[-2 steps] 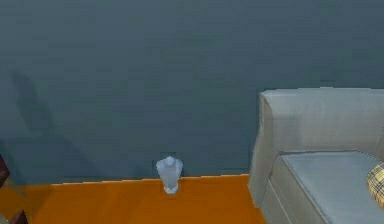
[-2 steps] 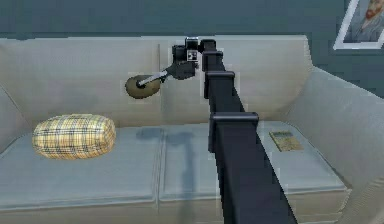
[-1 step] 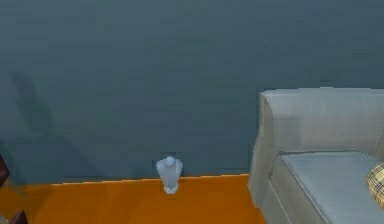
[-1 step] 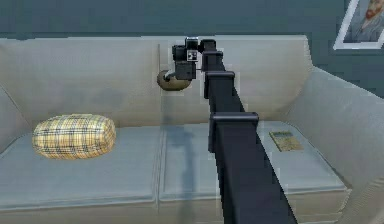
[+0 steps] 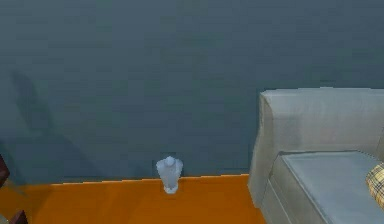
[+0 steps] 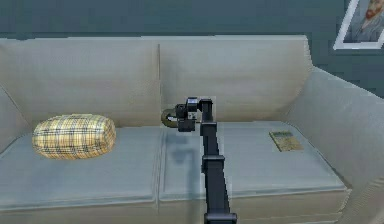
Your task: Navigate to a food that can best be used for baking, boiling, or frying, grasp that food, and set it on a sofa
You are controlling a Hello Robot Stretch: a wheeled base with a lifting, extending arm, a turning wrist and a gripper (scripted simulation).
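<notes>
A light grey sofa [image 6: 120, 75] spans the arm side view, and its end shows at the forward view's right [image 5: 320, 125]. The dark arm [image 6: 212, 160] rises from the bottom edge over the sofa's seat. At its far end is the gripper [image 6: 172, 117], in front of the backrest. A small round brownish-olive thing [image 6: 166, 119], potato-like, hangs at the fingers, above the seat cushion and clear of it. The gripper holds it. A shadow falls on the seat below.
A plaid yellow cushion [image 6: 74, 136] lies on the left seat, and its edge shows again [image 5: 376, 182]. A small flat book-like thing [image 6: 283, 140] lies on the right seat. A framed picture [image 6: 362, 22] hangs on the wall. A white bust [image 5: 169, 174] stands on the orange floor.
</notes>
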